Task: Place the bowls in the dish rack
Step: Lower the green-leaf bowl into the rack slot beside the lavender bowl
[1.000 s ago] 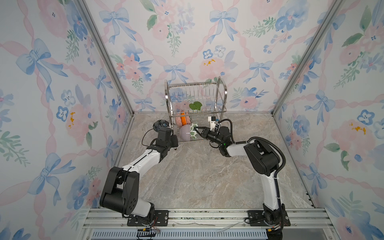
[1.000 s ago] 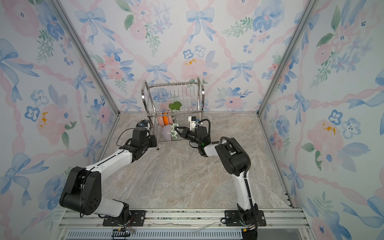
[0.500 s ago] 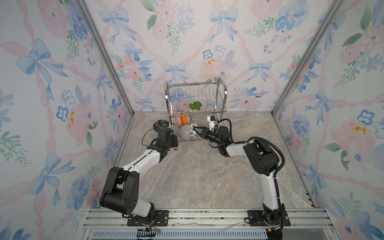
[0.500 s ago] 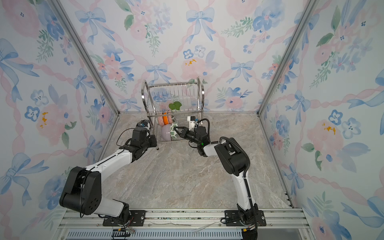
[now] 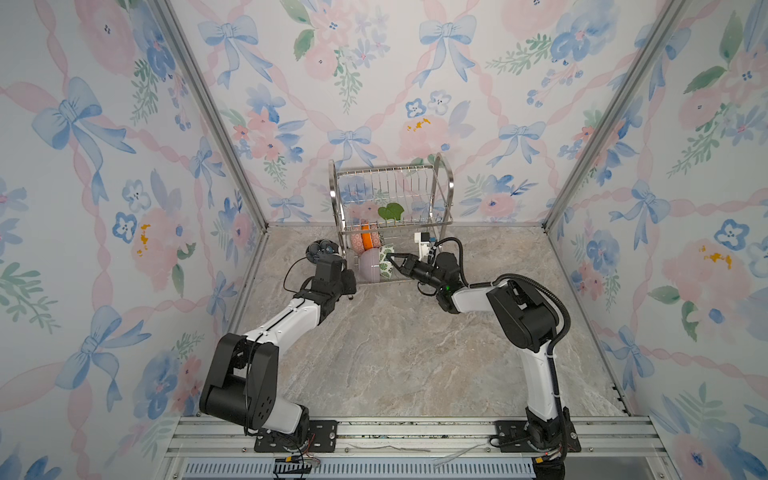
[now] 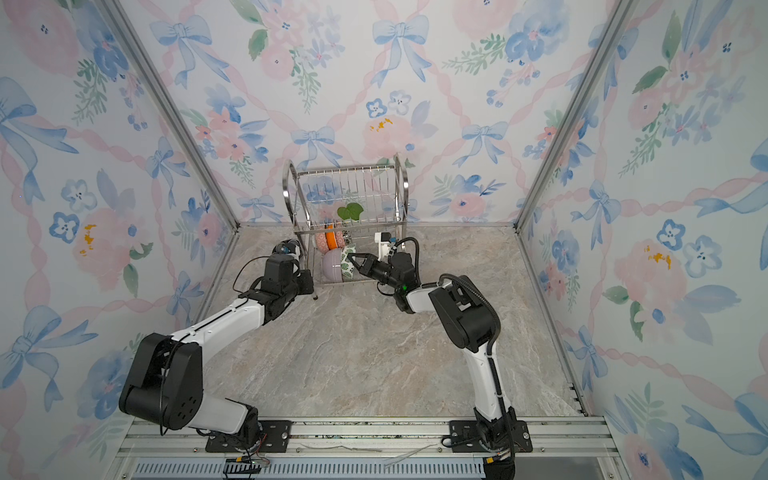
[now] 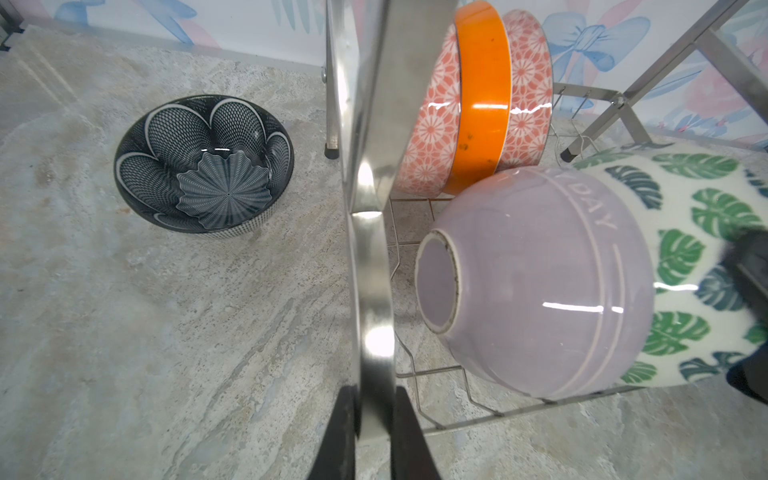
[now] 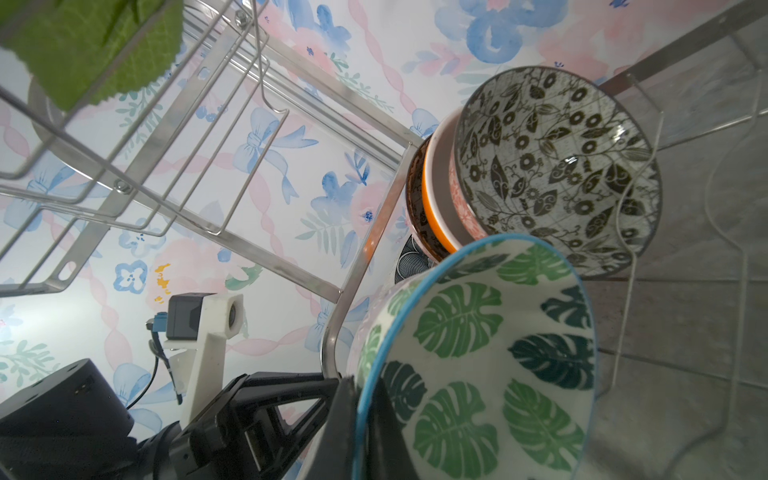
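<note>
Left tool (image 7: 372, 411): clamped on dish rack (image 7: 365, 124) frame. Right tool (image 8: 363, 419): pinching leaf bowl (image 8: 478, 353) rim. Blue bowl (image 5: 319, 247): half hidden, centre-left.

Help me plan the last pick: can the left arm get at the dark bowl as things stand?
Probably not yet: the left gripper is shut on the side frame of the dish rack. The dark bowl sits nearby on open table, so once it lets go, likely yes.

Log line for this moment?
left gripper: shut on dish rack frame | right gripper: shut on leaf bowl rim | dark bowl: on table, unloaded
</note>
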Controlling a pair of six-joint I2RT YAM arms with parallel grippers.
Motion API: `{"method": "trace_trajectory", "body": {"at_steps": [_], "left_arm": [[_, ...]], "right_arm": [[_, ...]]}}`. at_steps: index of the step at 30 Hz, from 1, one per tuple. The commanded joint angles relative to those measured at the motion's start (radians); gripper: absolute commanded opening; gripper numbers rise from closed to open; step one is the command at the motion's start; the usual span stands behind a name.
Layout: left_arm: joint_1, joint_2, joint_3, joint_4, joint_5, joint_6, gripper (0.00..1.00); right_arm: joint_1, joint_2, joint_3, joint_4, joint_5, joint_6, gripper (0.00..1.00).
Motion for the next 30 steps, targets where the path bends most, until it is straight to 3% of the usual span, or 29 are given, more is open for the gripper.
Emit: {"method": "trace_trajectory", "body": {"at_steps": [1, 4, 6, 10, 16, 23, 30], "left_arm": [[0.007, 0.018, 0.003, -0.034, 0.023, -0.005, 0.0], [0.005, 0.011, 0.004, -0.039, 0.019, -0.003, 0.0], [0.006, 0.007, 0.001, -0.039, 0.02, -0.003, 0.0], [0.005, 0.005, 0.001, -0.04, 0.018, -0.003, 0.0], [0.005, 0.014, 0.004, -0.038, 0.021, -0.004, 0.0], [0.005, 0.012, 0.001, -0.039, 0.02, -0.002, 0.0], [0.004, 0.012, 0.001, -0.039, 0.017, 0.001, 0.0]], "right_arm": [[0.042, 0.023, -0.003, -0.069, 0.025, 0.098, 0.0], [0.056, 0.015, 0.011, -0.119, 0.051, 0.09, 0.0], [0.071, -0.009, 0.031, -0.26, 0.074, 0.007, 0.0], [0.089, -0.02, 0.025, -0.335, 0.086, -0.067, 0.0], [0.082, 0.009, 0.012, -0.241, 0.022, -0.071, 0.0], [0.041, 0.087, 0.006, 0.074, -0.061, 0.095, 0.0], [0.033, 0.073, 0.014, 0.029, -0.093, 0.078, 0.0]]}}
